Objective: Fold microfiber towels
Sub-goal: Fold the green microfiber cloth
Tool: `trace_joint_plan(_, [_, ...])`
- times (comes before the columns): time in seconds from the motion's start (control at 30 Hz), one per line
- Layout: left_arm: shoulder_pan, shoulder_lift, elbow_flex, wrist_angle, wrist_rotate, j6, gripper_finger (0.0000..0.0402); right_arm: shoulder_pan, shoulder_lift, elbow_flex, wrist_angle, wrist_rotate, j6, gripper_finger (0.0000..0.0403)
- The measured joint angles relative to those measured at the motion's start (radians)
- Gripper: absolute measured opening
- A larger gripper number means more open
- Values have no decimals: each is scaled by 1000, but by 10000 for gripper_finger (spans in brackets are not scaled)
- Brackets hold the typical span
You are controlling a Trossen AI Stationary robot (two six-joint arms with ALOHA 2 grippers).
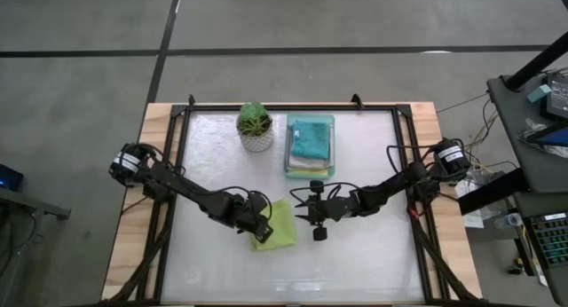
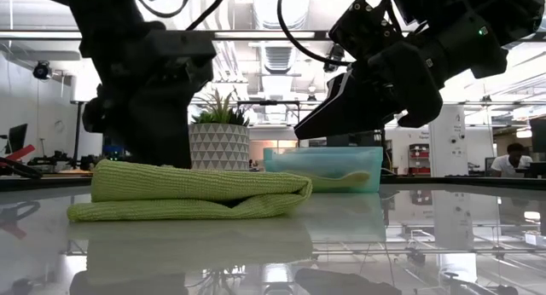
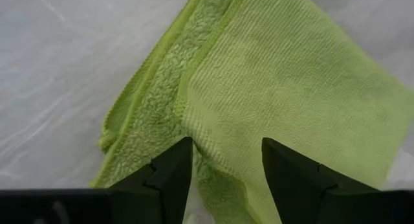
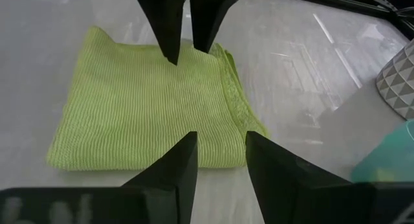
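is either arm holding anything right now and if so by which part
Nothing is held. The left end effector stands open over the folded lime green towel; the right end effector is open beside it.

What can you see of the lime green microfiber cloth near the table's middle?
The lime green microfiber cloth is soft, ribbed and fluffy-edged. It lies folded in layers, roughly rectangular, flat on the pale glossy tabletop, in front of the tray. The left gripper stands open directly over one edge; the right gripper, open, hovers beside it without holding it.

bright, even overhead light; glare streaks the glossy table point(image 1: 355, 254); low view backlit.
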Motion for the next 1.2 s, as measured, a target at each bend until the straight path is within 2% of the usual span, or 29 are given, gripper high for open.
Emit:
trace_joint_plan(0.1, [0,2,0,2,-6,21,167,0,0,0,0,0,0,121])
trace_joint_plan(0.2, [0,2,0,4,-29,29,145,0,0,0,0,0,0,121])
trace_joint_plan(0.3, [0,2,5,3,-31,51,94,0,0,0,0,0,-1,121])
trace_joint_plan(0.4, [0,2,15,0,-31,88,22,0,0,0,0,0,-2,121])
trace_joint_plan(0.43, [0,0,18,-4,-32,97,12,0,0,0,-1,0,-2,121])
trace_joint_plan(0.5, [0,-7,33,-27,-32,117,6,0,0,0,0,0,-2,121])
trace_joint_plan(0.77, [0,-102,93,-298,-58,114,1,0,0,0,-1,0,-2,121])
trace_joint_plan(1.0, [-4,-103,15,-305,-52,27,0,0,0,0,-2,0,-3,121])
trace_joint_plan(1.2, [-4,-71,-17,-304,0,-10,0,0,0,0,-5,0,-2,121])
